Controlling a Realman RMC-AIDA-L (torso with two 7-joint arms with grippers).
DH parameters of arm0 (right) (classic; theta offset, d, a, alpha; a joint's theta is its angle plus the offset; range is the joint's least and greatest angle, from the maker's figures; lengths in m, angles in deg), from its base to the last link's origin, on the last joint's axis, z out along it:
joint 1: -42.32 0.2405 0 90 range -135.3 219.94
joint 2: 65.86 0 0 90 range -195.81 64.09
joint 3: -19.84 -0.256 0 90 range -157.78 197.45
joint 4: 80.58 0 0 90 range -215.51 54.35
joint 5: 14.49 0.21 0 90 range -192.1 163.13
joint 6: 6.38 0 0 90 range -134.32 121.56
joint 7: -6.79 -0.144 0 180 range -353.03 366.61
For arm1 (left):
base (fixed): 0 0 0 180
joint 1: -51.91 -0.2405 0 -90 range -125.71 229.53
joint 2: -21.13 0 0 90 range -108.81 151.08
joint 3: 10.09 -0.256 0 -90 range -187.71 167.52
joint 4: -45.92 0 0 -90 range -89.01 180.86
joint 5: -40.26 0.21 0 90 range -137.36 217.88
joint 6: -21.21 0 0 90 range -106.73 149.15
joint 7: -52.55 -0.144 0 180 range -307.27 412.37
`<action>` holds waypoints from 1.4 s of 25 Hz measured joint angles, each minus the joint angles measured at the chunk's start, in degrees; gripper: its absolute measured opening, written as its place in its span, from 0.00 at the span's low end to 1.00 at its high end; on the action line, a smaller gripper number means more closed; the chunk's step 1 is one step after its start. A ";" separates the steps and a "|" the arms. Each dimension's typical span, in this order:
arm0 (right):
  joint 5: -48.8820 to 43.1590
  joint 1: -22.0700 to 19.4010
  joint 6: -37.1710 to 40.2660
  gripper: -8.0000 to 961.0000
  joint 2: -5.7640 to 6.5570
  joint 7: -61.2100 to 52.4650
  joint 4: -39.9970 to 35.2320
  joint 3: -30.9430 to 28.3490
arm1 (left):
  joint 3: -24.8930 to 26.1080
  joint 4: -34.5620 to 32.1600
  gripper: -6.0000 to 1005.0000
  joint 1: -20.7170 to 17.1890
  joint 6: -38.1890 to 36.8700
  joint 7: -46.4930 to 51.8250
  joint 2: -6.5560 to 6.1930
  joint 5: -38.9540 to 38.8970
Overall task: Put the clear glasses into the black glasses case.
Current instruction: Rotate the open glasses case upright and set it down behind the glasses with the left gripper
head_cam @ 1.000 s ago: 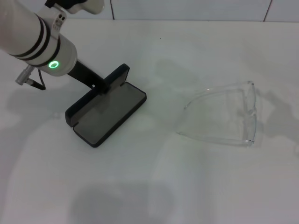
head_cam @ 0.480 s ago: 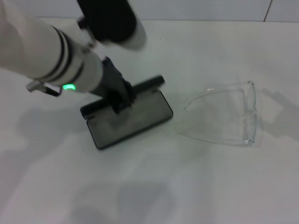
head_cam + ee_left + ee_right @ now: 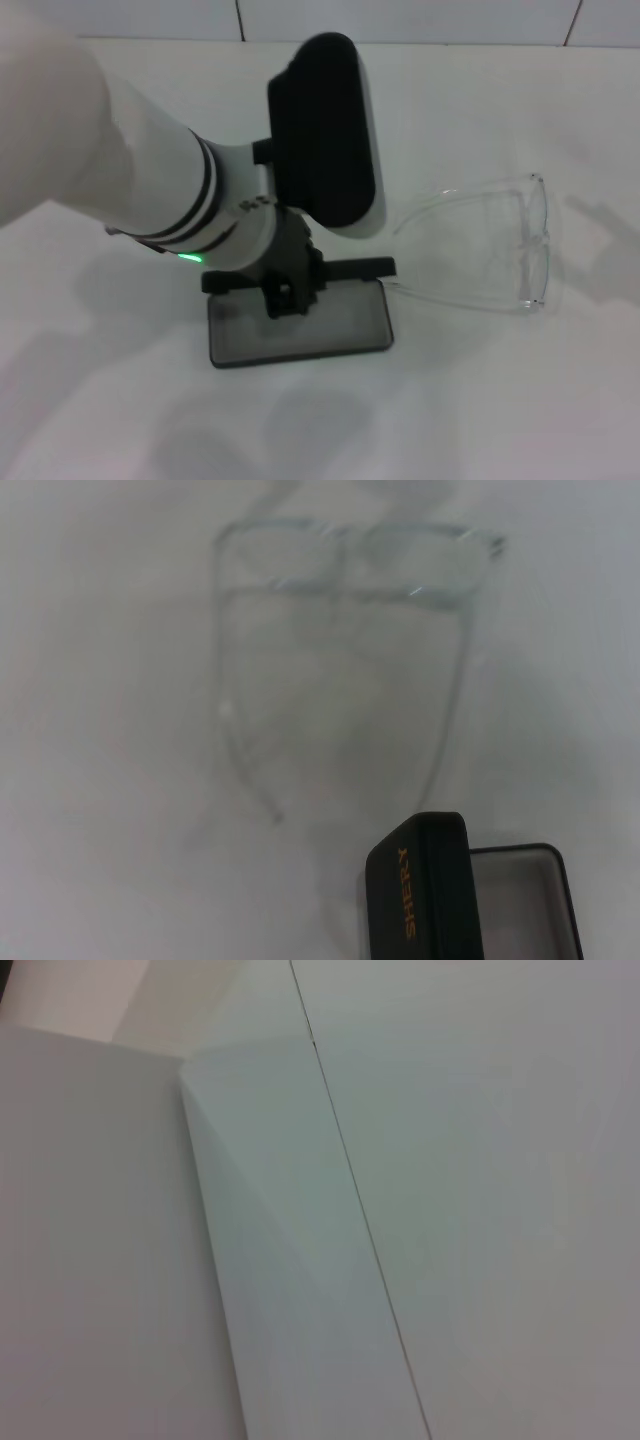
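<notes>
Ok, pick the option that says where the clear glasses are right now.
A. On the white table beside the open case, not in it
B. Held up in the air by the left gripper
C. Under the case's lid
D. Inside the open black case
A: the clear glasses lie on the white table beside the open black glasses case, whose grey-lined tray holds nothing, while the left gripper is at the case, not the glasses.

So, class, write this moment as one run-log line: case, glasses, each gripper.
black glasses case: open on table | clear glasses: on table beside case, not inside | left gripper: at case lid | right gripper: not in view
</notes>
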 joint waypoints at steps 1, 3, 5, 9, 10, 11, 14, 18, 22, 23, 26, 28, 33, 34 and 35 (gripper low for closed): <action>0.02 0.00 0.14 0.89 0.03 0.15 0.32 0.00 | -0.15 0.11 0.22 0.09 0.05 -0.59 0.02 -0.75; 0.05 -0.04 0.29 0.89 0.11 0.59 1.05 0.00 | -0.28 0.26 0.22 0.46 0.46 -1.65 0.03 -2.92; 0.09 -0.11 0.53 0.89 0.21 1.04 1.62 -0.02 | -0.35 0.43 0.22 1.02 1.22 -2.48 0.04 -5.02; 0.10 -0.37 0.89 0.89 0.24 1.42 1.96 -0.10 | -1.34 2.04 0.22 2.09 4.14 -4.03 0.13 -6.29; 0.10 -0.47 0.98 0.89 0.24 1.42 1.97 -0.13 | -1.64 2.43 0.22 2.27 4.93 -4.38 0.15 -6.40; 0.10 -0.58 1.11 0.89 0.24 1.43 1.97 -0.25 | -2.17 3.18 0.22 2.53 6.14 -4.91 0.18 -6.49; 0.26 -1.43 1.99 0.89 0.28 1.79 2.30 -0.86 | -3.24 5.30 0.22 3.41 9.50 -6.56 0.23 -6.56; 0.84 -1.88 2.26 0.89 0.32 2.09 2.48 -0.87 | -3.38 6.45 0.22 3.57 10.82 -7.92 0.24 -6.66; 1.00 -2.26 2.33 0.89 0.32 2.14 2.51 -0.95 | -3.41 7.11 0.22 3.56 11.39 -8.70 0.25 -6.66; 1.00 -2.31 2.33 0.89 0.32 2.14 2.52 -0.99 | -3.42 7.20 0.22 3.56 11.44 -8.76 0.24 -6.66; 1.00 -2.34 2.33 0.89 0.32 2.16 2.52 -1.14 | -3.44 7.34 0.22 3.57 11.92 -8.74 0.25 -6.52; 1.00 -2.33 2.33 0.88 0.32 2.17 2.52 -1.36 | -3.47 7.46 0.22 3.51 12.40 -8.69 0.25 -6.42; 1.00 -2.34 2.38 0.88 0.40 2.19 2.51 -1.47 | -3.55 7.16 0.24 2.82 12.96 -8.58 0.24 -6.92; 1.00 -2.32 2.38 0.88 0.40 2.20 2.51 -1.46 | -3.55 7.12 0.24 2.76 12.97 -8.50 0.23 -6.92; 1.00 -2.30 2.38 0.87 0.41 2.21 2.51 -1.46 | -3.56 7.09 0.25 2.71 12.96 -8.42 0.22 -6.93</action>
